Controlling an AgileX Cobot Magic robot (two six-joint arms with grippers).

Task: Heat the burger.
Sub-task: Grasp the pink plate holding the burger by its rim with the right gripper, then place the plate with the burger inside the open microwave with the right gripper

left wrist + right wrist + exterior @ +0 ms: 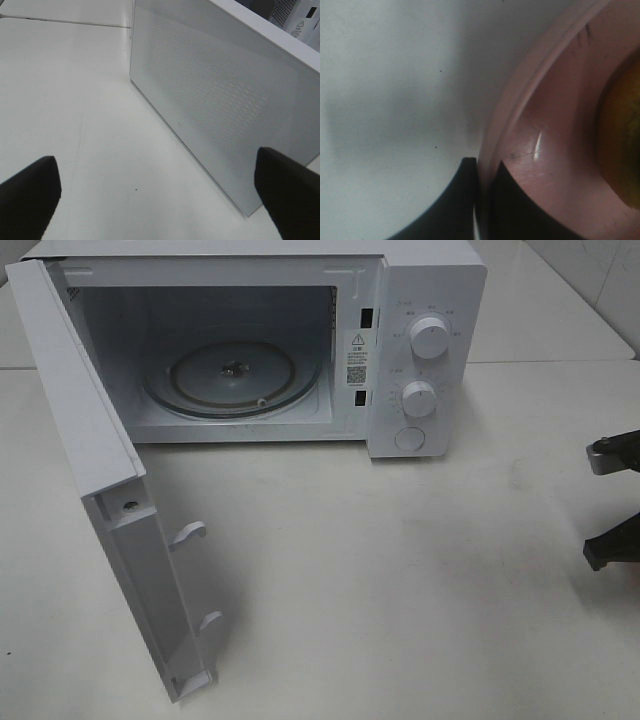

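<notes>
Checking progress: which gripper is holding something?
The right gripper, shut on the round pink plate's rim; the left gripper gapes empty beside the white microwave door.

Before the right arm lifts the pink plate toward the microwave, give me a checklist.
1. Access: microwave door wide open: ok.
2. Landing spot: glass turntable bare: ok.
3. Grip: right gripper shut on the pink plate at its rim: ok.
4. Load: burger on the plate; only its edge shows, so centring: cannot tell.
5. Other arm: left gripper open, empty, on the door's outer side: ok.
6. Route across the table: cannot tell; the plate lies outside the high view.
</notes>
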